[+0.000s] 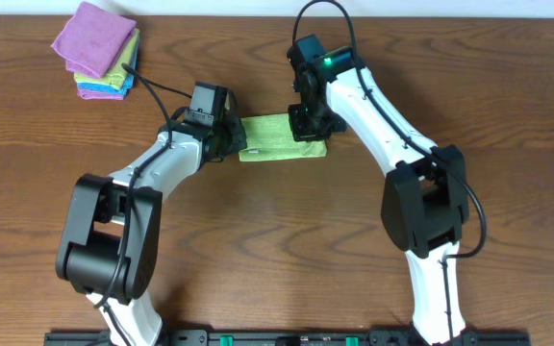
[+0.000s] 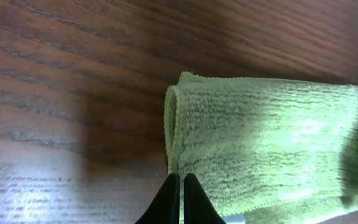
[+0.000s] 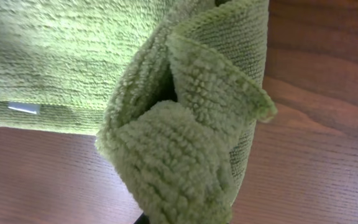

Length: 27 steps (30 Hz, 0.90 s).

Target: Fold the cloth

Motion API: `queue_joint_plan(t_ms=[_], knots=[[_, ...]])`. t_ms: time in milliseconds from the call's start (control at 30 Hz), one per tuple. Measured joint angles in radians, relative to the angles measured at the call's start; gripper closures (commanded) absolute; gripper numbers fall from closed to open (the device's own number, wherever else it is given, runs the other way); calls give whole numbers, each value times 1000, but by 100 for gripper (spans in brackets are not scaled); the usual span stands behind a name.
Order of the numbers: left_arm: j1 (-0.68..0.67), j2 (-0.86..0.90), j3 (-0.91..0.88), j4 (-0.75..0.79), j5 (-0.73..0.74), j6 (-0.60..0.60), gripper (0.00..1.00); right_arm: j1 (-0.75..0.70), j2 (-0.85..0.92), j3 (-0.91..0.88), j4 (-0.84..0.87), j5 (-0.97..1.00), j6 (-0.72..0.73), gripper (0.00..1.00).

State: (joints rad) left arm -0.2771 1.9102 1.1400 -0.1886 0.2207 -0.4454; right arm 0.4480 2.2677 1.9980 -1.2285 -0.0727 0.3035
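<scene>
A green cloth (image 1: 275, 137) lies folded into a narrow strip at the middle of the wooden table. My left gripper (image 1: 227, 140) is at the cloth's left end. In the left wrist view its fingers (image 2: 181, 179) are pressed together on the cloth's (image 2: 266, 143) rolled left edge. My right gripper (image 1: 308, 123) is over the cloth's right end. In the right wrist view the cloth (image 3: 185, 124) is bunched up and lifted over the fingers, which it hides almost fully. The right gripper is shut on that bunched end.
A stack of folded cloths (image 1: 97, 50), purple on top with yellow, green and blue below, sits at the table's far left corner. A white label (image 3: 23, 107) shows on the green cloth's edge.
</scene>
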Motion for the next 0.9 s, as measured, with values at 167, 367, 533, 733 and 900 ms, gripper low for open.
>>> queue_joint_plan(t_ms=[167, 367, 533, 733, 900], knots=[[0, 36, 0, 16, 0, -8, 94, 0, 0, 2, 3, 0, 0, 99], [-1, 53, 0, 26, 0, -23, 94, 0, 0, 2, 3, 0, 0, 98], [-1, 53, 0, 29, 1, -23, 94, 0, -1, 6, -2, 0, 0, 98], [-2, 53, 0, 29, 8, -26, 94, 0, -37, 24, 0, -2, 0, 99], [-4, 53, 0, 29, 8, -26, 94, 13, -88, 38, 5, -2, 0, 98]])
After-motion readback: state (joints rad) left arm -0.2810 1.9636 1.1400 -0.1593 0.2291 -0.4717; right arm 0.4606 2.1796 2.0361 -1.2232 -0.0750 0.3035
